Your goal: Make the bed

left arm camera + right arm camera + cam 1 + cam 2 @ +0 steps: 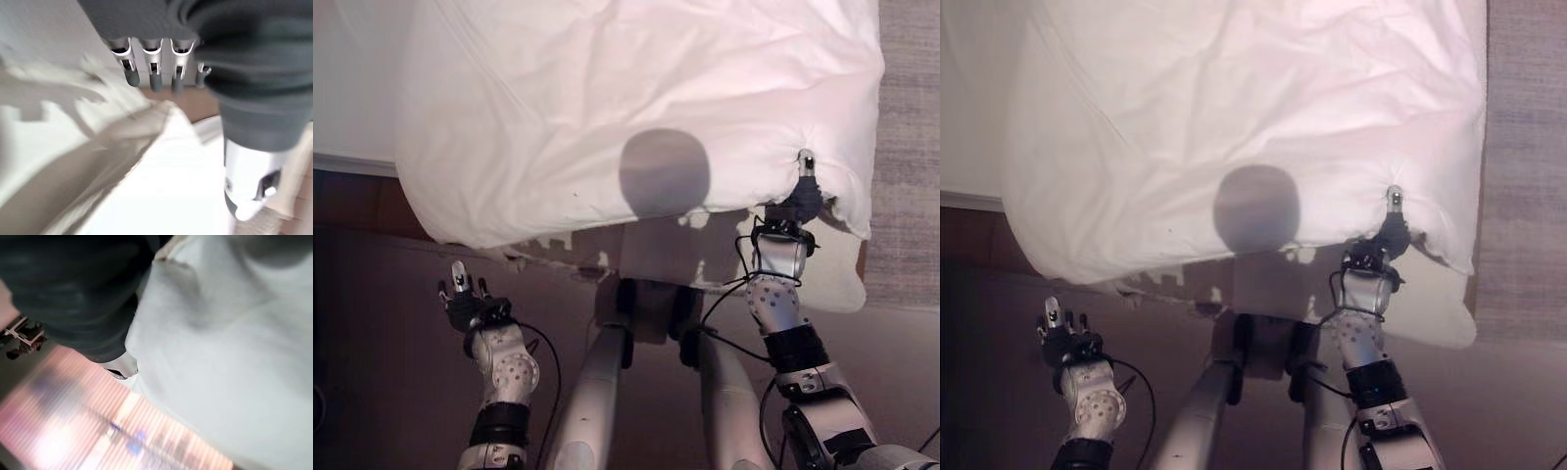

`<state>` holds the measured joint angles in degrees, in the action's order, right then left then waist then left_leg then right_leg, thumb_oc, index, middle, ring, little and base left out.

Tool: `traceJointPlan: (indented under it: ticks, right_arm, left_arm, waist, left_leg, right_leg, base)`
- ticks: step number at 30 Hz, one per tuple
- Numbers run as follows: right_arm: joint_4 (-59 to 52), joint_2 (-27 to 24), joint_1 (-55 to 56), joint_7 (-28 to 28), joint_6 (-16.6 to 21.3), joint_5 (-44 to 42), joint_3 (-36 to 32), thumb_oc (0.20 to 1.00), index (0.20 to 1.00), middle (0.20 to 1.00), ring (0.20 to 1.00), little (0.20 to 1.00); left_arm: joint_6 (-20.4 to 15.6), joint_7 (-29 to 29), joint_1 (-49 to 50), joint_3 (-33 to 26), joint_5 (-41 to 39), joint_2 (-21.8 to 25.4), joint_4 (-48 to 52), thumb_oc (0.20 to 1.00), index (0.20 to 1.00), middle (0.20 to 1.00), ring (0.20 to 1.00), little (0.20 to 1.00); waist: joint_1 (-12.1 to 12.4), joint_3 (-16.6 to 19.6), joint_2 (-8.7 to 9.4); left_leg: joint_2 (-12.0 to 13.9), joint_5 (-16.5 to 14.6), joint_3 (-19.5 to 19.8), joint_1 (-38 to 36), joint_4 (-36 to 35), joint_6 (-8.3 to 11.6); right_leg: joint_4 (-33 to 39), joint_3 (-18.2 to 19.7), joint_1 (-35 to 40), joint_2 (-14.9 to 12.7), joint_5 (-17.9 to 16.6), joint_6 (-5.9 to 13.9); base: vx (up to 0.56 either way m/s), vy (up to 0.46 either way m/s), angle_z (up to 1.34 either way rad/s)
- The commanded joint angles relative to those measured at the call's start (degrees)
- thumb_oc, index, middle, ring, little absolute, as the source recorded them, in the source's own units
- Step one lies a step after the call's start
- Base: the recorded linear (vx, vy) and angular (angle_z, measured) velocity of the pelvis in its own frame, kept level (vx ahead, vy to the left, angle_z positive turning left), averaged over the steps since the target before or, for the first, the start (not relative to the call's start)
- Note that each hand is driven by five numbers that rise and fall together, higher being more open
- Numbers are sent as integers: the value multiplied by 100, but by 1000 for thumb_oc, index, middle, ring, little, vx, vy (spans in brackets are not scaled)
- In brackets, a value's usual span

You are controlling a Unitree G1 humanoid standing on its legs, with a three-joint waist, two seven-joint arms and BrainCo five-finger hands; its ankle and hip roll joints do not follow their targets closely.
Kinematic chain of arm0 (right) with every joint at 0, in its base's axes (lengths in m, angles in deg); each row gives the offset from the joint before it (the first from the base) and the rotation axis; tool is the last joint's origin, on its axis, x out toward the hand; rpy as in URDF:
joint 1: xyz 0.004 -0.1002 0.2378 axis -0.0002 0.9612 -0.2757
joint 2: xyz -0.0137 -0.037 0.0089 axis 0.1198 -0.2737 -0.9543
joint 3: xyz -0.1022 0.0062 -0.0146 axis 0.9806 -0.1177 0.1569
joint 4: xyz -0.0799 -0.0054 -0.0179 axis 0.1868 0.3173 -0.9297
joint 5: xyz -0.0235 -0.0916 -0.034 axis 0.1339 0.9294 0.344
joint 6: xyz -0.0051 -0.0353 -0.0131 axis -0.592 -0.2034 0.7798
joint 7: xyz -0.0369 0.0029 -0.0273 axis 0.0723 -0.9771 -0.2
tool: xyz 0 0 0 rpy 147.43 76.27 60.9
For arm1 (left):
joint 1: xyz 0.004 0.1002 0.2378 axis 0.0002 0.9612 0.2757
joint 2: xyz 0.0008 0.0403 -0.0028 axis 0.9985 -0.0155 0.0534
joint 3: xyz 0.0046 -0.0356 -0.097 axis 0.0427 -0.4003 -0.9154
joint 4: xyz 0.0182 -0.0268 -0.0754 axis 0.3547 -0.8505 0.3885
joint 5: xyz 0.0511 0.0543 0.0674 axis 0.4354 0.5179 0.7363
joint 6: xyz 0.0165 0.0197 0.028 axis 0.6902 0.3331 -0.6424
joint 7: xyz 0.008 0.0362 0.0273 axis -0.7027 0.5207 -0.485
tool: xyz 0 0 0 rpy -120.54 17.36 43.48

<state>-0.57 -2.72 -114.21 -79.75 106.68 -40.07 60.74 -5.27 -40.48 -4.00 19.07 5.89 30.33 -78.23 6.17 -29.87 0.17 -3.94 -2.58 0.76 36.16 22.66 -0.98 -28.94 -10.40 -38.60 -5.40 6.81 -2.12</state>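
Stopping short of the near edge of the bed (342, 157), the white duvet (636, 88) covers the mattress from there toward the far side, its hem leaving a strip of mattress bare. The duvet's long axis runs left to right along the hem. Right hand (800, 201): at the duvet's near right corner, touching the hem, with one dark-tipped finger lying up on the cloth. Its other fingers are buried in the fold, so whether it is clamped on the cloth cannot be told; the right wrist view shows the dark cover against white fabric. Left hand (465, 299): below the duvet's near left corner, apart from the hem, fingers (155, 78) straight and spread, holding nothing. The left wrist view shows the duvet's loose edge just beyond the fingertips. The duvet therefore lies up and ahead of the left hand, while the right hand is already on it; the right is the nearer. Judged from this, the right corner is in hand or nearly so, and the left corner awaits a grasp. A rug (911, 147) lies beside the duvet's right edge. No containers appear.
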Motion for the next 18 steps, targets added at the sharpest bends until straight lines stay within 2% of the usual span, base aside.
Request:
traceJointPlan:
  ticks: [1, 3, 4, 6, 7, 8, 13, 14, 18]
  right_arm:
    - [-1003, -136, 273, 408, 452, 695, 86, 200, 200, 200, 200, 200]
    - [-1119, -136, 220, 451, 457, 712, 206, 200, 200, 200, 200, 200]
    - [-1119, -135, 220, 451, 457, 712, 206, 200, 200, 200, 200, 200]
    - [-1149, -147, 140, 544, 417, 648, 464, 200, 200, 200, 200, 200]
    - [-1149, -147, 142, 545, 417, 647, 464, 200, 200, 200, 200, 200]
    - [-1179, -179, 86, 579, 389, 631, 618, 200, 200, 200, 200, 200]
    - [-1158, -155, 90, 767, 366, 412, 863, 200, 200, 200, 200, 200]
    - [-1119, -124, 133, 830, 340, 308, 953, 200, 200, 200, 200, 200]
    - [-1053, -102, 179, 962, 307, 125, 1046, 200, 200, 200, 200, 200]
  left_arm:
    - [370, -695, 515, 607, -181, 191, 115, 1000, 1000, 1000, 1000, 1000]
    - [543, -963, 679, 1034, -290, 282, 277, 1000, 1000, 1000, 1000, 1000]
    - [543, -963, 679, 1034, -290, 282, 277, 1000, 1000, 1000, 1000, 1000]
    - [787, -1300, 859, 1575, -483, 427, 442, 1000, 1000, 1000, 1000, 1000]
    - [787, -1301, 860, 1576, -483, 427, 443, 1000, 1000, 1000, 1000, 1000]
    - [934, -1513, 906, 1916, -603, 513, 586, 1000, 1000, 1000, 1000, 1000]
    - [1331, -1941, 888, 2354, -755, 684, 597, 1000, 1000, 1000, 1000, 1000]
    - [1359, -2046, 821, 2438, -852, 691, 648, 1000, 1000, 1000, 1000, 1000]
    - [1440, -2208, 655, 2604, -949, 707, 696, 1000, 1000, 1000, 1000, 1000]
  waist:
    - [-181, 650, -168]
    - [-200, 616, -171]
    - [-200, 616, -171]
    - [-224, 576, -158]
    - [-222, 577, -157]
    - [-248, 560, -136]
    - [-292, 545, -98]
    - [-303, 541, -69]
    - [-339, 548, -38]
  left_leg:
    - [-204, 213, 23, 178, -357, -81]
    - [-207, 228, 14, 168, -355, -83]
    - [-207, 228, 14, 168, -355, -83]
    - [-200, 239, -3, 138, -384, -91]
    - [-199, 239, -4, 136, -385, -91]
    - [-195, 244, -19, 130, -383, -84]
    - [-181, 231, -56, 98, -385, -83]
    - [-182, 91, -48, 11, -353, -59]
    - [-183, 72, -64, -7, -341, -54]
  right_leg:
    - [600, 232, 117, -247, -586, 762]
    - [592, 254, 110, -241, -602, 764]
    - [592, 254, 109, -241, -602, 764]
    - [602, 283, 117, -235, -628, 772]
    - [602, 284, 117, -235, -629, 772]
    - [594, 297, 115, -237, -637, 772]
    - [586, 330, 127, -231, -642, 777]
    - [550, 371, 199, -221, -523, 810]
    - [536, 410, 191, -214, -527, 812]
  base:
    - [0, 0, 0]
    - [0, 0, 0]
    - [0, 0, 0]
    - [0, 0, 0]
    - [0, 0, 0]
    - [0, 0, 0]
    - [7, 2, -2]
    - [60, -3, -1]
    - [18, 3, -2]
